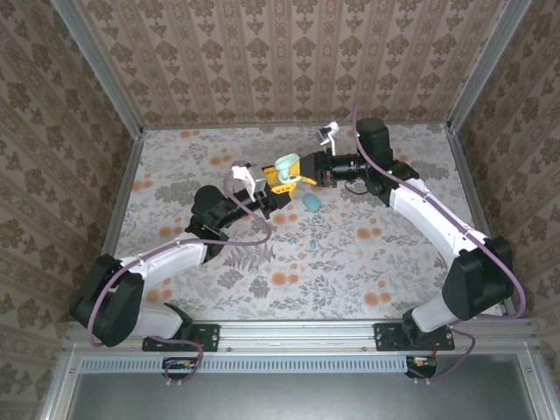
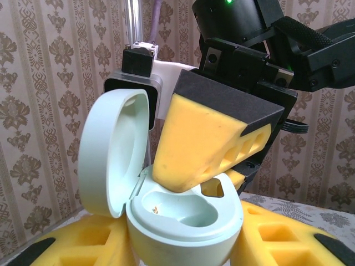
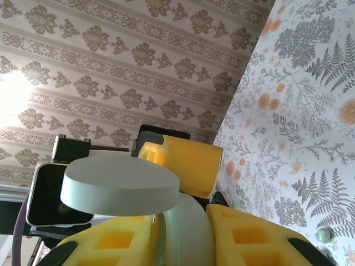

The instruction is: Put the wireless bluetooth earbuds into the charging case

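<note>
Case-handling step – left gripper (image 1: 276,184) is around pale mint pebble-shaped plastic case (image 2: 177,235), lid open; right gripper (image 2: 209,183) part shut around the case body, one finger over its top; next: close left gripper on the case, open right gripper and withdraw it

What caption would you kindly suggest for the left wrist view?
Open case between the left gripper's pads, right gripper at its rim.

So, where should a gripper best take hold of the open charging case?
By the rounded lower body of the charging case, coming from both sides below the rim: its lid stands open on the hinge and the sockets face up, so leave the top free.
</note>
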Robot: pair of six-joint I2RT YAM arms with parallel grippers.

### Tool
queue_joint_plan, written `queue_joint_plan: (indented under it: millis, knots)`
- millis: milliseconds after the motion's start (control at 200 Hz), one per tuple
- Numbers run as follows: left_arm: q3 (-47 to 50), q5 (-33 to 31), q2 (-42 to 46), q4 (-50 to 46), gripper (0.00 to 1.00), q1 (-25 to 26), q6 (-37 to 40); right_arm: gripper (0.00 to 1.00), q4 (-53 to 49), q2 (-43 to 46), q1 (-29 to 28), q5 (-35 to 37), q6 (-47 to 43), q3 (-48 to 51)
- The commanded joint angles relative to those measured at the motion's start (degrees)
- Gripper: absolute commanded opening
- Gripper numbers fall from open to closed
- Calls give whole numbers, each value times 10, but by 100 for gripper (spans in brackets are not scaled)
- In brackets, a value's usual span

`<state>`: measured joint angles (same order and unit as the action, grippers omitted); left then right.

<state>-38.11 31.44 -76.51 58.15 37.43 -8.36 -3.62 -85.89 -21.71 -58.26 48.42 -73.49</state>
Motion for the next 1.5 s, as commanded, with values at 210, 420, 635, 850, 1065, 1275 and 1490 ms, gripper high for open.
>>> queue_joint_plan:
  millis: [210, 420, 635, 850, 1065, 1275, 1490]
  knots:
    - [-14, -15, 8, 27, 30, 0, -18, 28, -10, -3, -15, -2, -6, 12]
    - [-7, -15, 13, 23, 26, 0, -18, 37, -24, 5, -11, 17, -11, 0]
    - [3, -18, 22, 13, 26, -1, -14, 51, -30, 22, 0, 37, -11, -9]
    - [13, -23, 34, 6, 26, -3, -8, 57, -39, 48, 13, 55, -13, -12]
    - [30, -29, 49, -3, 26, -8, -4, 60, -71, 96, 33, 81, -47, -12]
    - [57, -39, 75, -12, 26, -18, -3, 54, -192, 122, 42, 193, -147, 9]
    - [83, -49, 128, -49, 26, -31, 6, 43, -263, 83, 36, 229, -157, 55]
